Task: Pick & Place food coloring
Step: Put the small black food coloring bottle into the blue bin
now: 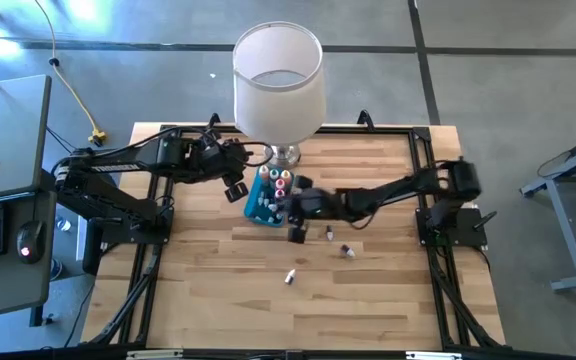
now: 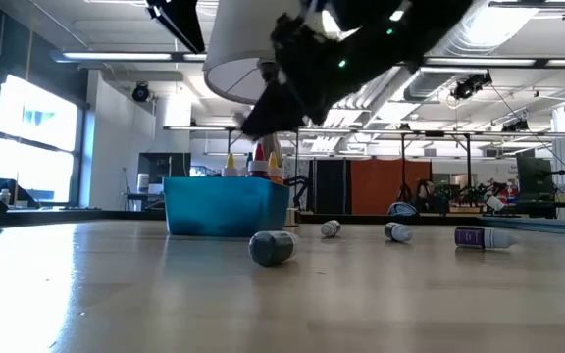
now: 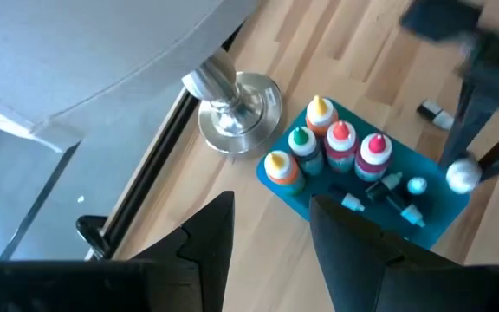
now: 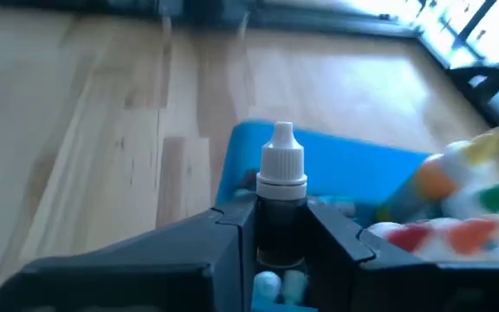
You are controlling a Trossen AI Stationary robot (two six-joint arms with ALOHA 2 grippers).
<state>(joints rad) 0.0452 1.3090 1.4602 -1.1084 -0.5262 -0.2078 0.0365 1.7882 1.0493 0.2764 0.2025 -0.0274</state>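
Dark glass dropper vial with white cap pinched upright in right end effector, poised over blue plastic tray for dropping in. Left end effector parted, empty, waiting beside tray. Loose vials scattered on wooden desk.

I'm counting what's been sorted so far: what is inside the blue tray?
The blue tray holds five upright dropper bottles with yellow, green and red caps, plus a few small vials lying flat. The right gripper, holding a dark bottle, covers part of it.
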